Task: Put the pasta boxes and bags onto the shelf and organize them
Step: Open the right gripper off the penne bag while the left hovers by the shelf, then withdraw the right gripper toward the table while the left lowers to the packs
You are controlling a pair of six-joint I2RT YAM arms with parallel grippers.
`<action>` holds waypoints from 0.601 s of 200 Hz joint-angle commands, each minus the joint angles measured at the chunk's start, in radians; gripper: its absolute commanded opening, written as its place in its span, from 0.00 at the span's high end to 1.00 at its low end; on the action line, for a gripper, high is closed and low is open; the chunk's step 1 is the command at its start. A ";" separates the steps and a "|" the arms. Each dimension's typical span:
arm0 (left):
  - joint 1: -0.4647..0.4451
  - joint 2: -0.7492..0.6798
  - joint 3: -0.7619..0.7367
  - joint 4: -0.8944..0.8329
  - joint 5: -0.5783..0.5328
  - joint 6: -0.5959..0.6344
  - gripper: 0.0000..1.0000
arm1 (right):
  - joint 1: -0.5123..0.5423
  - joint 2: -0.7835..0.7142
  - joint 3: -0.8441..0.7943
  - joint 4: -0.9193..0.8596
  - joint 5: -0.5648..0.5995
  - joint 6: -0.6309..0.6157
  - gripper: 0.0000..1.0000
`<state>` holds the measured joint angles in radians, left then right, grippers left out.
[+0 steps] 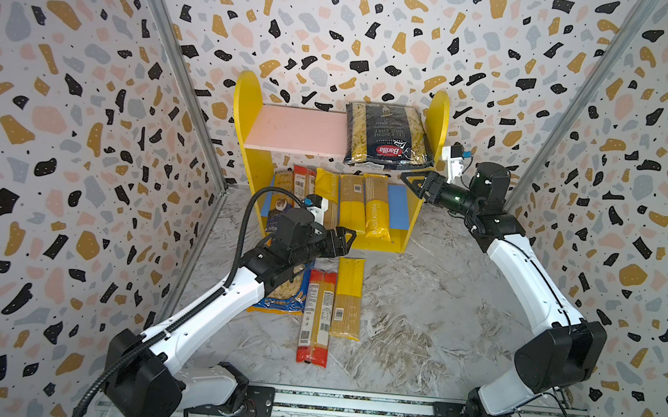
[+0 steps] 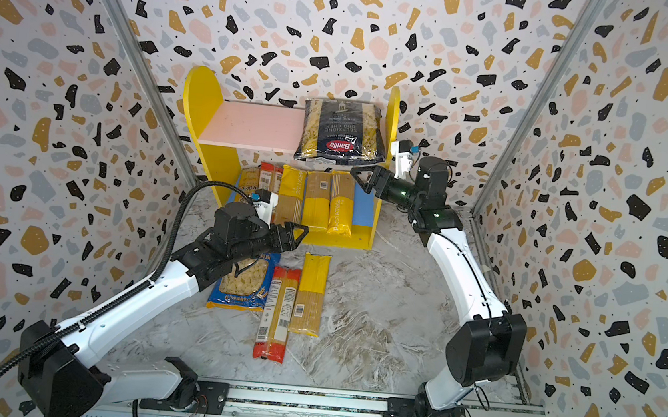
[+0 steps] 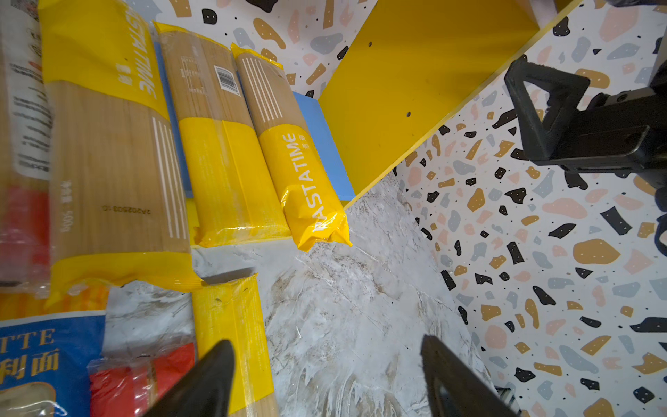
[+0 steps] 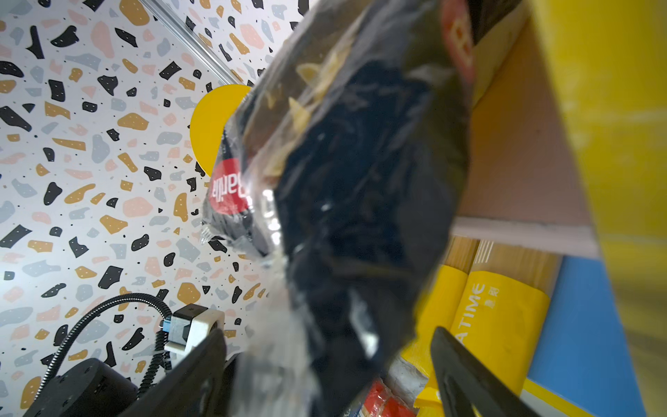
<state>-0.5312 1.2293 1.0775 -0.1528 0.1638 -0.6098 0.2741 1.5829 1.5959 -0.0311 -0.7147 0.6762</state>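
Observation:
The shelf [image 1: 248, 126] stands against the back wall. A navy Barilla bag [image 1: 387, 137] lies on the right of its pink upper board [image 1: 302, 131] and overhangs the front edge. Several spaghetti packs [image 1: 376, 207] lie side by side on the blue lower board [image 1: 397, 207]. My right gripper [image 1: 409, 185] is open at the bag's overhanging edge [image 4: 361, 162], which hangs loose between its jaws [image 4: 326, 335]. On the floor lie a red pack [image 1: 317, 316], a yellow pack [image 1: 348, 298] and the Orecchiette bag [image 1: 286, 297], partly under my left arm. My left gripper [image 1: 348, 240] hovers open and empty [image 3: 325, 364] above the yellow pack's far end.
Terrazzo-patterned walls [image 1: 78, 151] close in on both sides and behind the shelf. Bare marble floor [image 1: 418, 309] stretches to the right of the loose packs. The rail [image 1: 347, 403] with both arm bases runs along the front.

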 commanded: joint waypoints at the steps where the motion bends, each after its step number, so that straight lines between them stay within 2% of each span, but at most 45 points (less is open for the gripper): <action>1: 0.011 -0.053 -0.021 -0.008 -0.035 0.021 0.05 | -0.001 -0.101 -0.038 0.033 -0.010 -0.020 0.07; 8: 0.011 -0.068 -0.030 -0.013 -0.045 0.022 0.00 | -0.001 -0.120 -0.058 0.033 -0.010 -0.025 0.05; 33: 0.013 -0.122 -0.055 -0.034 -0.073 0.025 0.00 | -0.003 -0.195 -0.125 0.027 -0.008 -0.048 0.00; 64: 0.013 -0.188 -0.096 -0.098 -0.130 0.021 0.00 | -0.007 -0.286 -0.191 -0.027 -0.009 -0.081 0.01; 91: 0.013 -0.262 -0.181 -0.150 -0.132 -0.002 0.00 | 0.000 -0.390 -0.332 -0.052 0.001 -0.091 0.01; 120: 0.013 -0.376 -0.327 -0.214 -0.151 -0.037 0.00 | 0.055 -0.497 -0.502 -0.146 0.102 -0.166 0.01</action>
<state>-0.5236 0.9321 0.8497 -0.2897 0.0425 -0.6147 0.2882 1.1538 1.1862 -0.0795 -0.6884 0.5861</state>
